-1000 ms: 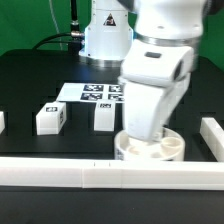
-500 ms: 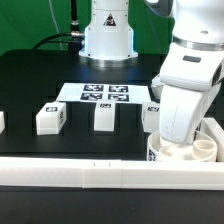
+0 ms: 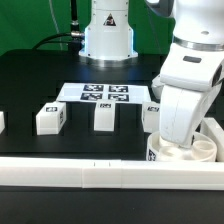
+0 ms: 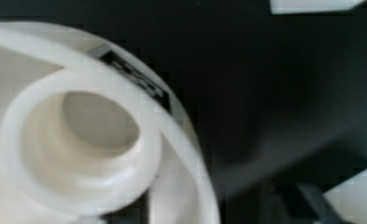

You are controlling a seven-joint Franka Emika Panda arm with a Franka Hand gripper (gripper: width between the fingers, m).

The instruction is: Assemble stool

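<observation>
The stool's round white seat lies in the front corner on the exterior view's right, against the white rails. My gripper reaches down onto the seat's rim; the arm's white hand hides its fingers, so I cannot tell how the jaws stand. The wrist view's left half is filled by the seat, showing its rim and one round socket. Two white tagged legs stand in a row on the black table. A third leg is half hidden behind the arm.
A long white rail runs along the table's front and a short one on the exterior view's right. The marker board lies behind the legs, before the robot base. Another white piece shows at the left edge.
The arm and the seat slid from the front middle into the corner on the exterior view's right. Over the last half second nothing visibly moved.
</observation>
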